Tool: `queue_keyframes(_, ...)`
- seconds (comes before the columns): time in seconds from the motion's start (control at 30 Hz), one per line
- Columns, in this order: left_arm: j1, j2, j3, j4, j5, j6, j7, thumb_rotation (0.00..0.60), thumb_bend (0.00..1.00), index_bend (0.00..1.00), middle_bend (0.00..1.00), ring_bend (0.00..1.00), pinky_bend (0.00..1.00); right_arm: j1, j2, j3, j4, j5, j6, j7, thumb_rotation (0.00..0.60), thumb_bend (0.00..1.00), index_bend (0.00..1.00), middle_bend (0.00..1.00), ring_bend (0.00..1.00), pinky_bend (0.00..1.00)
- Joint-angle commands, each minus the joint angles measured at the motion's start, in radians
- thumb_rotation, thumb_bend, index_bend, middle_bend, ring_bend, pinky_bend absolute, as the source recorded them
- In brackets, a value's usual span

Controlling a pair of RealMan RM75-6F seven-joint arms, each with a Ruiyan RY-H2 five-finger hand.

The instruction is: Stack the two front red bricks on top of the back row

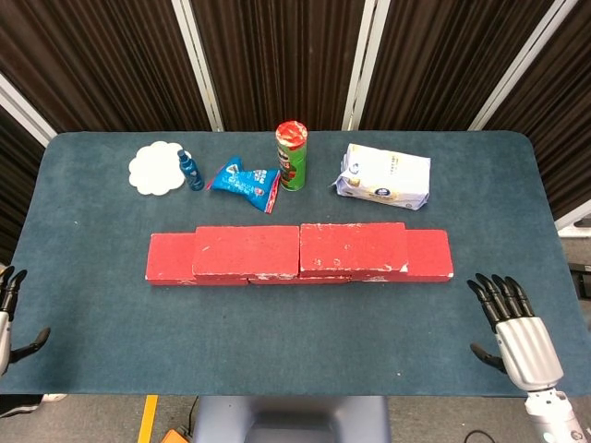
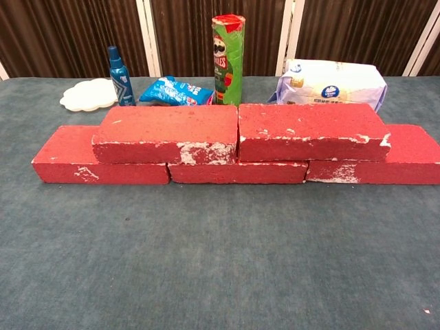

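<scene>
Two red bricks, the left one (image 1: 246,249) (image 2: 168,132) and the right one (image 1: 353,247) (image 2: 309,130), lie side by side on top of a lower row of red bricks (image 1: 427,256) (image 2: 96,159). My right hand (image 1: 512,328) hangs near the table's front right edge, fingers spread, holding nothing. My left hand (image 1: 7,314) shows at the far left edge, off the table, fingers apart and empty. Neither hand appears in the chest view.
Behind the bricks stand a green chips can (image 1: 291,155) (image 2: 228,58), a blue snack bag (image 1: 246,183), a blue bottle (image 1: 190,171), a white plate (image 1: 155,168) and a white pack (image 1: 384,175) (image 2: 333,84).
</scene>
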Motion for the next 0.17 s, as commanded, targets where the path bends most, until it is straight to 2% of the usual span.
queue_keyframes(0.03,0.000,0.001,0.004,-0.004,0.004,-0.003,0.002,0.600,0.23,0.00,0.00,0.00,0.02,-0.015,-0.018,0.019,0.029,0.005,-0.015,0.011,0.600,0.00,0.20,0.15,0.08,0.00)
queue_keyframes(0.17,0.000,0.003,0.012,-0.013,0.014,-0.006,0.010,0.600,0.23,0.00,0.00,0.00,0.02,-0.027,-0.025,0.033,0.028,0.001,-0.032,-0.009,0.600,0.00,0.20,0.15,0.08,0.00)
